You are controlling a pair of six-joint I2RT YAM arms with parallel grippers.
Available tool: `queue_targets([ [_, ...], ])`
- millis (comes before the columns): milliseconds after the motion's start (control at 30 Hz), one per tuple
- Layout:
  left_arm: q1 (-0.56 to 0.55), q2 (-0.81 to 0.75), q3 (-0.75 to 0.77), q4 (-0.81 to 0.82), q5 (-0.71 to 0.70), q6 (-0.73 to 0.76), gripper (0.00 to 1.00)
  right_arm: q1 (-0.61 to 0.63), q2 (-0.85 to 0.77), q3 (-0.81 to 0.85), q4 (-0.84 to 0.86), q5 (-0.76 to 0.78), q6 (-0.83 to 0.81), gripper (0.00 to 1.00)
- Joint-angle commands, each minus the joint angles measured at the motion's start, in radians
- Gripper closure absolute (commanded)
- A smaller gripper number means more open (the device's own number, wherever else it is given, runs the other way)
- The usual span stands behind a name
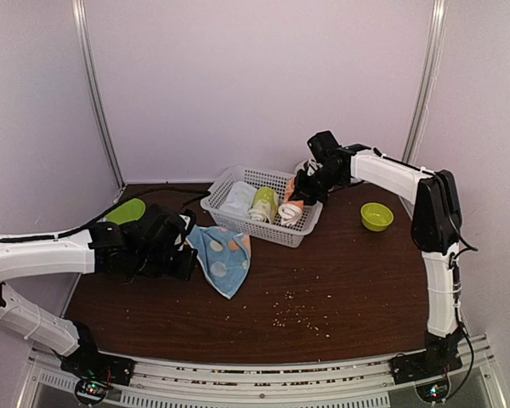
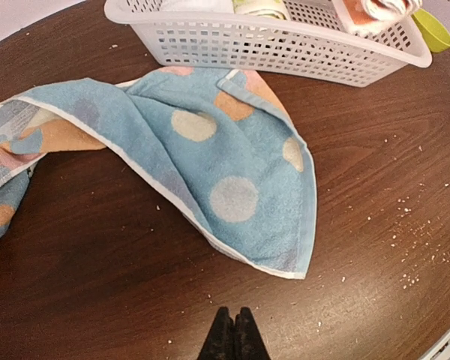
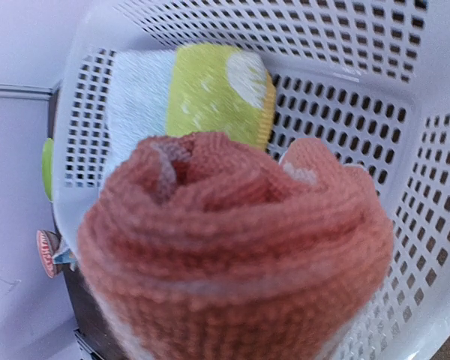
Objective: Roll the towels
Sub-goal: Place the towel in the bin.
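Observation:
The light blue spotted towel lies crumpled and unrolled on the brown table, just in front of the white basket. My left gripper is shut and empty, its tips just short of the towel's near corner. The peach-orange towel is rolled up and hangs from my right gripper at the basket's right end. My right gripper is shut on its top; the roll fills the right wrist view and hides the fingers.
A yellow-green roll and a pale blue-white roll lie in the basket. A green bowl stands at the right, a green dish at the back left. Crumbs dot the front.

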Motion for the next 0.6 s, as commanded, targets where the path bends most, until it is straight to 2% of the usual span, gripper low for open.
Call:
queue_targets([
  [0, 0.006, -0.028, -0.004, 0.010, 0.003, -0.002, 1.00, -0.001, 0.059, 0.133, 0.094, -0.023, 0.057, 1.00],
  [333, 0.006, -0.005, 0.004, -0.005, 0.001, -0.017, 1.00, -0.015, 0.197, 0.230, 0.198, -0.031, 0.122, 1.00],
  [567, 0.006, 0.026, 0.015, -0.003, 0.006, -0.016, 1.00, -0.020, 0.281, 0.296, 0.175, -0.027, 0.135, 1.00],
])
